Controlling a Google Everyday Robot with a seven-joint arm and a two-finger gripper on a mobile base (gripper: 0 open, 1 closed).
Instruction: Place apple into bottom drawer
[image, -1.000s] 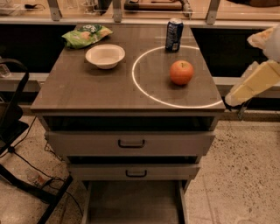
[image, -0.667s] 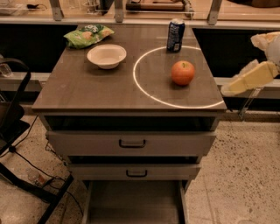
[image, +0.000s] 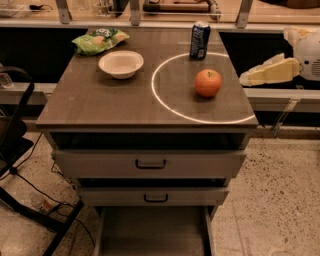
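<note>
apple (image: 208, 83): rests stem-up on the table (image: 100, 107) towards its right front corner, inside a bright ring of light (image: 161, 102); nothing holds it
neighbours: blue can (image: 200, 40) stands just behind the apple, white bowl (image: 120, 73) and green snack bag (image: 99, 41) lie well apart on the left, so the right side is the open way in
gripper (image: 246, 78): hangs off the table's right edge, pointing left at the apple, near it but apart; wide open
bottom drawer (image: 150, 234): pulled out low under the two grey-fronted drawers (image: 150, 163), its flat floor showing, apparently left open to take the fruit
step in hand: judged a reach for the apple, no grasp made yet
risk: a round apple may roll towards the table's edge if nudged from the side
</note>
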